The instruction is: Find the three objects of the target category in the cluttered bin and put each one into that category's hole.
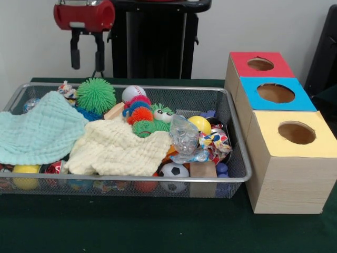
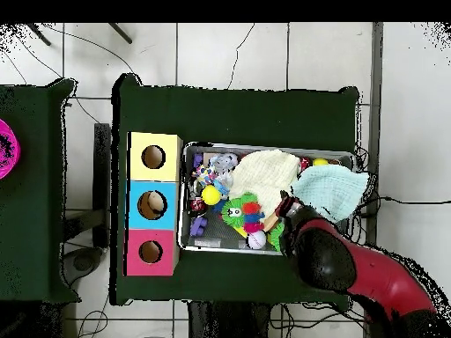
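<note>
The wire mesh bin (image 1: 238, 138) sits on the green table, full of clutter; it also shows in the overhead view (image 2: 264, 147). My gripper (image 1: 87, 67) hangs open and empty above the bin's middle, near a green spiky ball (image 1: 96, 95). The red arm (image 2: 330, 255) reaches over the bin's edge. No plush animal toy shows plainly; a mint cloth (image 1: 37, 129) and a cream cloth (image 1: 118, 147) hide much of the contents. The red-topped box (image 1: 239, 62) stands farthest back at the right, and its round hole (image 1: 260, 64) is open. It also shows in the overhead view (image 2: 151, 252).
The blue-topped box (image 1: 305, 100) and the yellow-topped box (image 1: 263, 132) stand in a row with the red one, right of the bin. In the bin lie a baseball (image 1: 134, 93), a yellow ball (image 1: 199, 124), a small soccer ball (image 1: 174, 170), crumpled plastic (image 1: 184, 134) and spiky balls.
</note>
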Controlling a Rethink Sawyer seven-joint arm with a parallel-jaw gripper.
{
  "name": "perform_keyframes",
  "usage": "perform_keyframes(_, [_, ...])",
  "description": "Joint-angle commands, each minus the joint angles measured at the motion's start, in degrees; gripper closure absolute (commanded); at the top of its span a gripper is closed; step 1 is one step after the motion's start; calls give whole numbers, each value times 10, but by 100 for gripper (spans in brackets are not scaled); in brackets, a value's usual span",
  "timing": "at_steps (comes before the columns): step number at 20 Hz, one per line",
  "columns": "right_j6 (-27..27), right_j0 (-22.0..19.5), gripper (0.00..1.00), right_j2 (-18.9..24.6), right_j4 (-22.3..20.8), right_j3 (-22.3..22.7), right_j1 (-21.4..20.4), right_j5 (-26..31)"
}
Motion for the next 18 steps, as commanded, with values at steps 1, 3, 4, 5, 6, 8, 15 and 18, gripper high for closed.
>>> perform_keyframes(1, [-166, -30, 0, 105, -62, -88, 47, 140])
perform_keyframes(3, [-158, -26, 0, 106, -74, -100, 56, 150])
perform_keyframes(4, [-153, -25, 0, 108, -79, -105, 63, 152])
perform_keyframes(5, [-149, -25, 0, 108, -84, -112, 71, 156])
perform_keyframes(6, [-145, -20, 0, 104, -94, -119, 82, 155])
perform_keyframes(8, [-135, -9, 0, 94, -116, -136, 108, 156])
perform_keyframes(15, [-126, -11, 0, 84, -174, -188, 192, 135])
perform_keyframes(18, [-134, -16, 0, 90, -180, -216, 212, 155])
